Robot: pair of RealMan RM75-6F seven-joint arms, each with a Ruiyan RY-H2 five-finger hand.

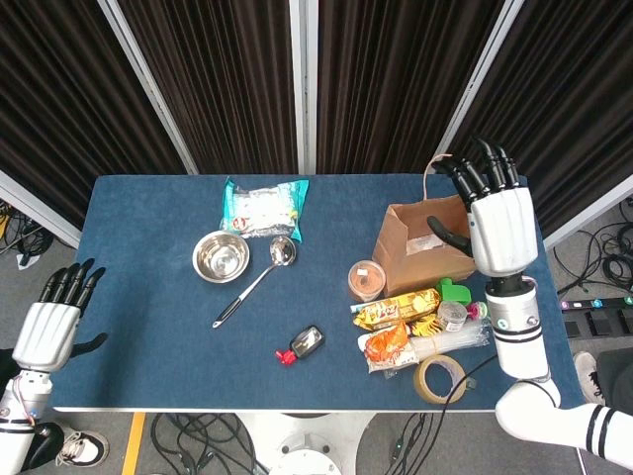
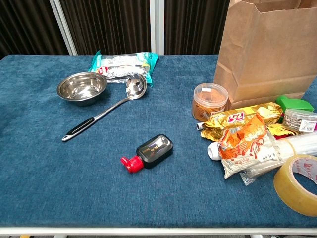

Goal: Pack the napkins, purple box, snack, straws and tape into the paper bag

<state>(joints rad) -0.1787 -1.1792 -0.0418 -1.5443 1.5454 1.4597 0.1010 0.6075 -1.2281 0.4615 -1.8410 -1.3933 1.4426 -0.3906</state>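
Note:
The brown paper bag (image 1: pixel 420 265) stands open at the table's right; the chest view shows its front wall (image 2: pixel 267 54). A white pack (image 1: pixel 429 240) shows inside it, and the purple box is out of sight. My right hand (image 1: pixel 495 223) hovers over the bag's right rim, holding nothing, fingers spread. In front of the bag lie a gold snack packet (image 1: pixel 396 309), an orange snack packet (image 2: pixel 245 145), clear wrapped straws (image 1: pixel 450 343) and a tape roll (image 2: pixel 297 182). My left hand (image 1: pixel 51 325) is open beyond the table's left edge.
A teal-edged white pack (image 1: pixel 264 207) lies at the back. A steel bowl (image 1: pixel 221 256) and ladle (image 1: pixel 254 282) sit left of centre. A black bottle with a red cap (image 2: pixel 148 151) is near the front. A round tub (image 1: pixel 366 280) and a green item (image 1: pixel 455 290) stand by the bag.

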